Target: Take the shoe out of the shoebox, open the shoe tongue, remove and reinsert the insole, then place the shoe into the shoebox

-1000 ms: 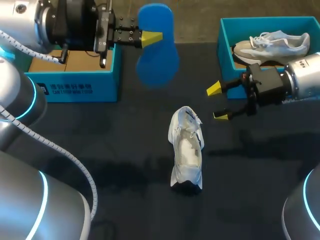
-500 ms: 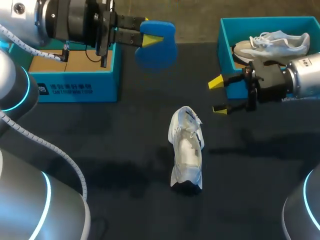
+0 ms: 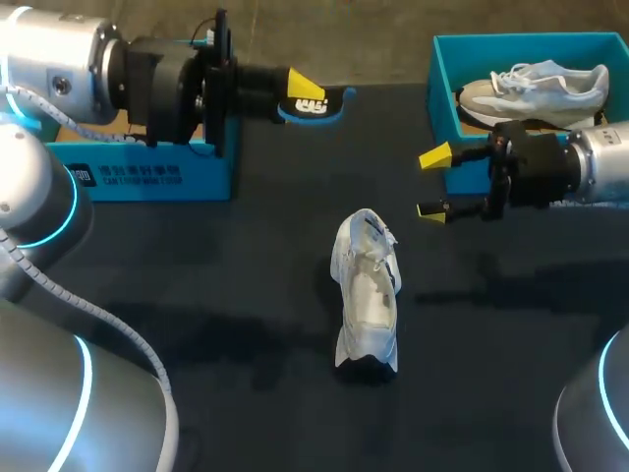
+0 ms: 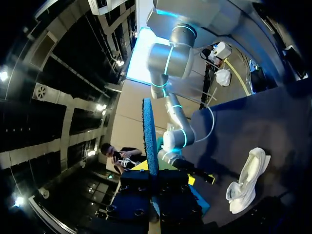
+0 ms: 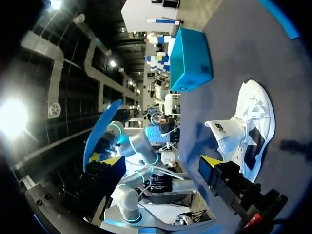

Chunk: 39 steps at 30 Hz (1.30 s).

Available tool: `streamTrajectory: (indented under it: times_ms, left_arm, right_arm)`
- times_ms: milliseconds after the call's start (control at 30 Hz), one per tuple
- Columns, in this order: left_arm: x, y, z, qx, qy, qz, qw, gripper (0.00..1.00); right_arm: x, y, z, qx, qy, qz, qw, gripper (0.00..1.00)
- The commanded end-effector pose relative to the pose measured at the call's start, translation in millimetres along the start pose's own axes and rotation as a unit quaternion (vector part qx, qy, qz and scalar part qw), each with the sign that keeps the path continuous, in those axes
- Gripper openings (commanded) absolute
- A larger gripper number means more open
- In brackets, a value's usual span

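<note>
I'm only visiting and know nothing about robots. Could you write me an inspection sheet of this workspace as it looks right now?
Surface: black table.
Job's things: white mesh sneaker mid-table, opening upward; blue foam insole held in the air; teal cardboard shoebox at the left.
Clutter: second teal box at the right, holding a pale spare sneaker.
Tools: left tool shut on the insole; right tool open, empty, beside the second box.
Cables: grey ribbed cable along the left arm.
Surroundings: nothing seen reaching over the table.
</note>
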State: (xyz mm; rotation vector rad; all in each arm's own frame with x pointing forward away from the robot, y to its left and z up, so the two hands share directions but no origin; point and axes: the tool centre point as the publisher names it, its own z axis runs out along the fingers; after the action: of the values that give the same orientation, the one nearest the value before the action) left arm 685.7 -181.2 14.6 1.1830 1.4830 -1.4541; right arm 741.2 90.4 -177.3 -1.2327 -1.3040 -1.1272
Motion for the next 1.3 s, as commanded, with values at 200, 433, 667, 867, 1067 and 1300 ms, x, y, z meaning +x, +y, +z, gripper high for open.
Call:
streamTrajectory:
  times_ms: [200,433,667,867,1067,1300]
  left_arm:
    - [15.5,1.2,2.3,0.016,-0.019,0.029,0.999,0.0]
    - [53.9,10.9,11.3,0.007,-0.005,0.14,0.99,0.0]
    - [79.5,9.1,29.2,-0.038,0.11,0.223,0.968,0.0]
    - [79.5,9.1,29.2,-0.038,0.11,0.223,0.968,0.0]
    - [79.5,9.1,29.2,-0.038,0.11,0.223,0.968,0.0]
    - [107.2,13.2,45.2,-0.036,0.12,0.241,0.962,0.0]
  right_arm:
    - [0.0,1.1,1.0,0.0,-0.001,0.0,1.0,1.0]
    - [0.0,1.1,1.0,0.0,-0.001,0.0,1.0,1.0]
    - [0.0,1.1,1.0,0.0,-0.001,0.0,1.0,1.0]
    - [0.0,1.1,1.0,0.0,-0.001,0.0,1.0,1.0]
    - [0.0,1.1,1.0,0.0,-0.001,0.0,1.0,1.0]
    - [0.0,1.1,1.0,0.0,-0.001,0.0,1.0,1.0]
